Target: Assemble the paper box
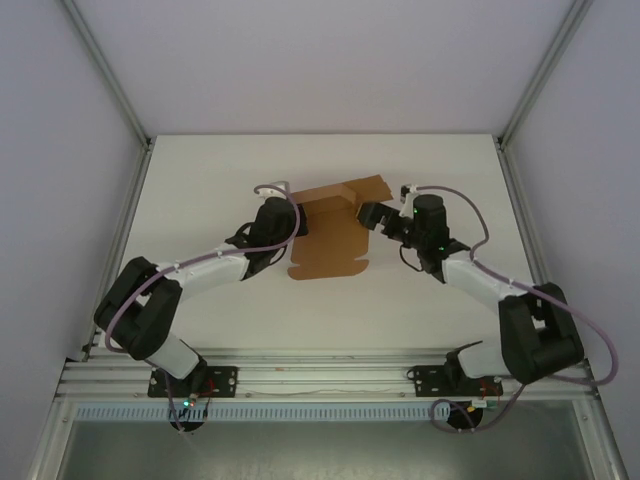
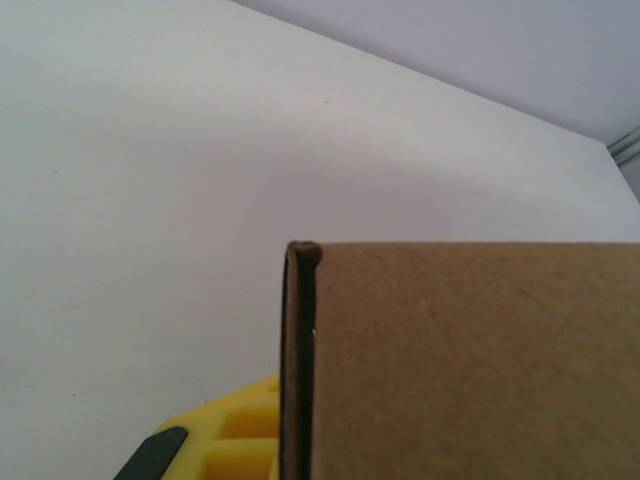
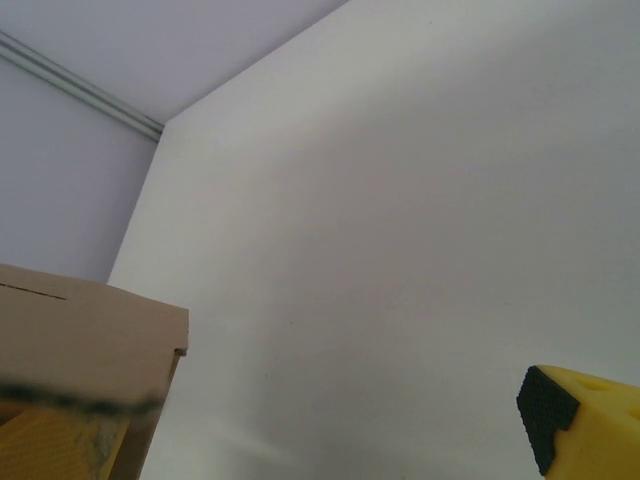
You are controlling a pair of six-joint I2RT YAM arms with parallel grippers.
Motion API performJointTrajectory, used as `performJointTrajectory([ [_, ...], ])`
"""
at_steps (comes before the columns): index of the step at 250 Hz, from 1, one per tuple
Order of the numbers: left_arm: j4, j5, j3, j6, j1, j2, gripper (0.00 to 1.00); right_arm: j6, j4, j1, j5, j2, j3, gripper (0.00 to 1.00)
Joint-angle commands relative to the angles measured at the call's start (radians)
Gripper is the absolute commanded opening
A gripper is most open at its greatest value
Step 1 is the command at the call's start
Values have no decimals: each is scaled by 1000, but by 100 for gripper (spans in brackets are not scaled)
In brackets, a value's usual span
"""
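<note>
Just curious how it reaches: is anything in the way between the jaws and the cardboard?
Nothing visible does. Both arms' jaws are right at the box, one at each side, and only bare table surrounds it.

The box (image 1: pixel 333 235) is plain brown kraft card, unmarked, a die-cut sheet only partly folded and not yet a closed shape. The left jaws hold it above the table (image 1: pixel 200 220), a little toward 12 o'clock from the middle. Its largest part is flat, with a notched, tabbed edge at 6 o'clock. At 12 to 1 o'clock a strip is creased and raised. In the left wrist view the box (image 2: pixel 470 360) shows a doubled edge standing upright, two layers close together. In the right wrist view the box (image 3: pixel 90 335) sits at 8 o'clock, one corner jutting out, with a thin slit line across its face.
</note>
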Motion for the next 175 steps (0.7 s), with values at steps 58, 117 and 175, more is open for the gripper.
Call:
performJointTrajectory([
  [58, 70, 38, 30, -11, -8, 37, 0, 211, 329, 17, -236, 214, 64, 89],
  [117, 69, 2, 38, 12, -9, 32, 0, 278, 366, 18, -279, 253, 59, 44],
  [175, 73, -13, 41, 8, -8, 38, 0, 306, 362, 20, -248, 216, 23, 18],
])
